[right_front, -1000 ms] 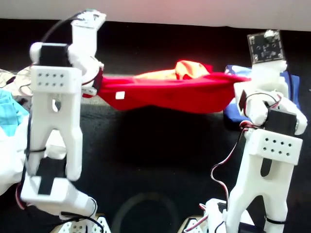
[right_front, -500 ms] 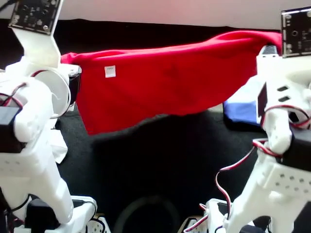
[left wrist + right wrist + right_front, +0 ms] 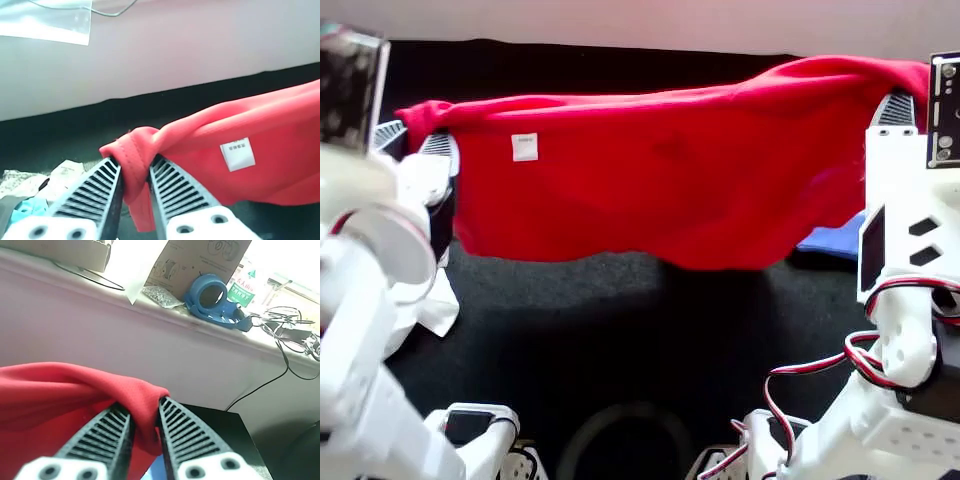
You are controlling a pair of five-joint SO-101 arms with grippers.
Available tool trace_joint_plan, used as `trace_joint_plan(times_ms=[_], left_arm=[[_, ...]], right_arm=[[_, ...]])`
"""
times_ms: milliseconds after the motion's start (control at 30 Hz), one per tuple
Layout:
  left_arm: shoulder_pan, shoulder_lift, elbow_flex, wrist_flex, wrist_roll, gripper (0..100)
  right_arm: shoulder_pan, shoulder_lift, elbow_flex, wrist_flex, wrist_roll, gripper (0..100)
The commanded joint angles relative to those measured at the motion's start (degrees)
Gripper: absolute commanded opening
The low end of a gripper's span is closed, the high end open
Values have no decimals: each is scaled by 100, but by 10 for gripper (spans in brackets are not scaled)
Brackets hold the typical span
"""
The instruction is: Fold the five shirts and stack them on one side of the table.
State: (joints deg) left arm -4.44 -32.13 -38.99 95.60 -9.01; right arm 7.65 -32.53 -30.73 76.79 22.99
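A red shirt (image 3: pixel 660 180) hangs stretched in the air between both arms, well above the black table (image 3: pixel 620 340). A white label (image 3: pixel 524 147) shows near its left end. My left gripper (image 3: pixel 420 140) is shut on the shirt's left corner (image 3: pixel 132 150), the cloth bunched between its ribbed fingers (image 3: pixel 175 192). My right gripper (image 3: pixel 898 100) is shut on the red shirt's (image 3: pixel 60 390) right corner, the fabric pinched between its ribbed fingers (image 3: pixel 102 435). A folded blue shirt (image 3: pixel 835 238) lies on the table behind the red shirt's right end.
White cloth (image 3: pixel 430 305) lies at the table's left edge by the left arm. In the left wrist view a turquoise garment (image 3: pixel 27 207) and other cloth (image 3: pixel 62 172) sit on the left side. A pale wall (image 3: pixel 640 20) runs behind the table.
Both grippers have lifted the red shirt off the table and spread it wide, and it now hangs higher and flatter. An orange garment seen behind it earlier is now hidden.
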Motion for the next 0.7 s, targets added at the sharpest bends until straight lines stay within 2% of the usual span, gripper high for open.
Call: trace_joint_plan(times_ms=[0,133,667], left_arm=[[4,-180,-154,-316,9,9],[4,-233,-154,-369,9,9],[4,-1209,-145,-448,26,9]], right_arm=[[-31,-84,-163,277,-79,5],[-66,-171,-233,585,-79,5],[-31,-2000,-347,620,-62,5]])
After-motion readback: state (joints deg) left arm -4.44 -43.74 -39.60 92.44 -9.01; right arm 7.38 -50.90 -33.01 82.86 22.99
